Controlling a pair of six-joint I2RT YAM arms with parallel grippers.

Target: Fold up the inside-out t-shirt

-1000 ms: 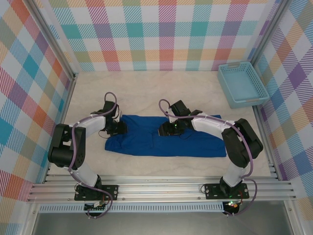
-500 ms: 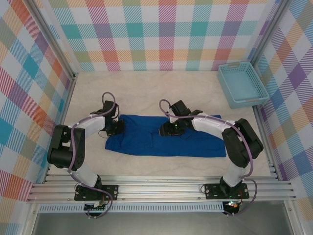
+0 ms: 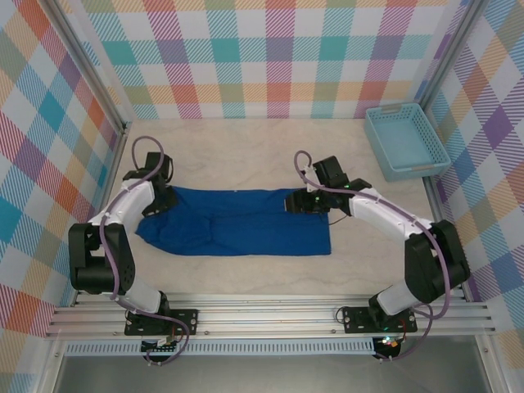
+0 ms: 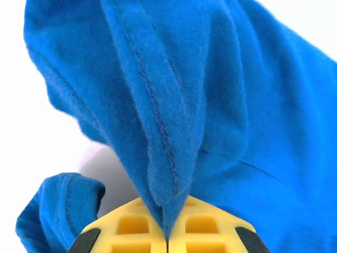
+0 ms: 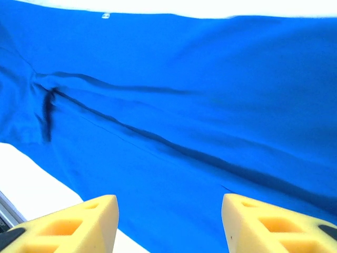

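Pale bench (image 3: 246,151) carries the royal-blue inside-out t-shirt (image 3: 237,223) as a long band across its middle: limp, light, probably best taken at seams or hems. Left fingers (image 4: 131,226) pinch a seamed fold at its left end; right fingers (image 5: 79,219) hover spread over its far edge.

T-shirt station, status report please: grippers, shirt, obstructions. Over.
Left gripper shut on t-shirt, its left end. Right gripper open over the cloth. Shirt stretched long on table. Basket far right, clear.
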